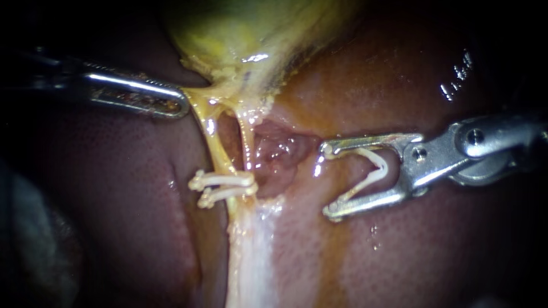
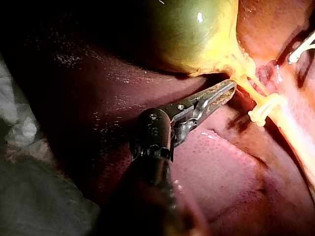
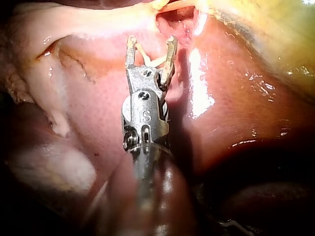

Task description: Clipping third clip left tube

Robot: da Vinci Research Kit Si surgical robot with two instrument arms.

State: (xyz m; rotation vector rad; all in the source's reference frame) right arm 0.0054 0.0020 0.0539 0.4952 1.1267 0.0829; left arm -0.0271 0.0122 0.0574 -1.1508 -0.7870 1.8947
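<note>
Close view of a pig's liver (image 1: 399, 256) with the greenish-yellow gallbladder (image 1: 245, 28) lying on it, and one slender instrument on either side.

The left instrument (image 1: 174, 101) has its hand pressed together. Its tip pinches the yellow tissue (image 1: 200, 97) at the foot of the gallbladder and draws it into a taut web. The left wrist view shows the same closed hand (image 2: 224, 92) with its tip against that yellow tissue, just under the gallbladder.

The left tube (image 1: 216, 145) starts right beside this hand's tip and runs away from it, down across the liver. Farther along the tube, two white clips (image 1: 225, 181) sit across it, one just beside the other. A thinner tube (image 1: 246, 142) runs alongside, on the side away from the left hand.

The right instrument (image 1: 326, 181) has its hand spread wide. It carries an open clip (image 1: 374, 168), white and V-shaped, with one leg lying along each jaw and the bend deep in the hand's throat. The right wrist view shows the same spread hand (image 3: 151, 42) with the clip's legs between the jaws.

The left tube lies ahead of this open hand and apart from it. A wet pink hollow (image 1: 279, 154) in the tissue lies between the hand's tips and the two tubes. The two clips already on the tube are ahead of the hand, about level with the gap between its tips.
</note>
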